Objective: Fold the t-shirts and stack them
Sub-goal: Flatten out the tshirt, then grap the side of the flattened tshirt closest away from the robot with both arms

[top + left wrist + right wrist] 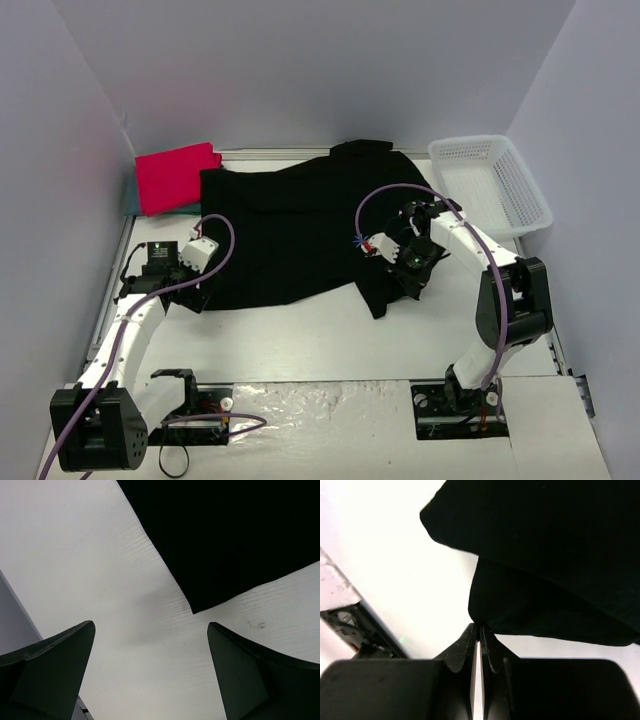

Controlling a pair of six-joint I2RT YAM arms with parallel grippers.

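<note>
The large black t-shirt (290, 230) lies spread across the middle of the table. My right gripper (413, 280) is shut on a pinch of its right-hand cloth, which hangs bunched from the fingertips in the right wrist view (479, 626), where the black t-shirt (545, 555) fills the top. My left gripper (198, 290) is open and empty, just short of the shirt's near-left corner (240, 540); bare table shows between its fingers (150, 625). The red-pink shirt (175, 175) lies folded at the back left on the teal-blue shirt (129, 200), of which only an edge shows.
A white mesh basket (490, 185) stands at the back right, close to the right arm. Grey walls close in the left, back and right sides. Bare white table (300, 340) lies between the black shirt and the arm bases.
</note>
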